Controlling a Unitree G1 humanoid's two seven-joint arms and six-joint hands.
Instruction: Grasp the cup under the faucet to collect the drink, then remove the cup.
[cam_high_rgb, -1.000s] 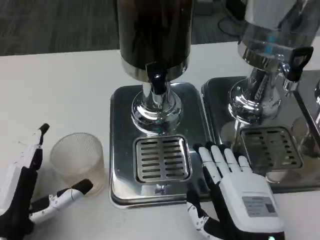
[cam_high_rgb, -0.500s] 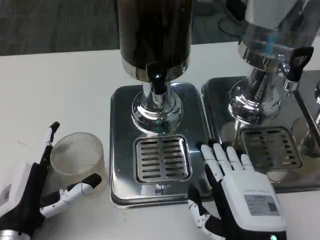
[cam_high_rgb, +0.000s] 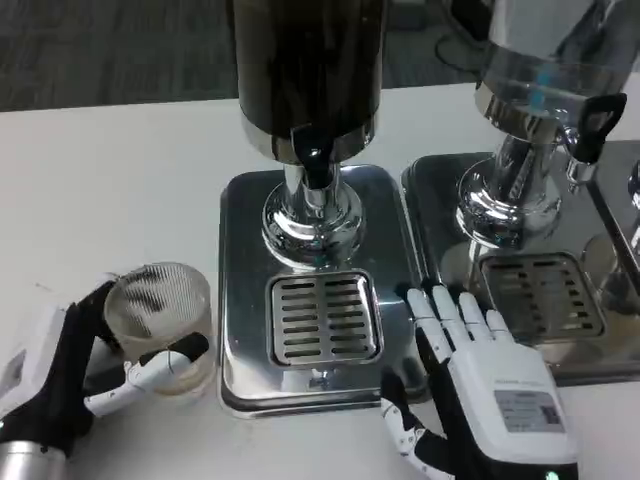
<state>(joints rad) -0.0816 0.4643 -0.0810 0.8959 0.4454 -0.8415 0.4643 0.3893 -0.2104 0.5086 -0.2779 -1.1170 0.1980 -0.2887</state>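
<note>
White table runs across the head view, with dark grey carpet beyond its far edge. Near the middle of the table stands a drink dispenser with a dark tank on a chrome pedestal, and a black faucet juts from its front. It sits on a steel drip tray whose slotted grate lies toward the near edge, below the faucet, with nothing on it. A second dispenser, with a clear tank and a black-handled tap, stands on its own steel tray toward the right edge of the table; the two trays lie just beside each other.

The clear ribbed plastic cup stands on the table just left of the first drip tray, near the near edge, upright with a slight lean, and well short of the faucet. The left hand wraps around it from the left: the fingers lie behind the cup's far-left side and the thumb presses across its near face, so the cup is held between them.

The right hand rests flat, palm down, with its fingers spread and holding nothing. Its fingertips reach onto the near right corner of the first tray, beside the grate, where the two trays meet.
</note>
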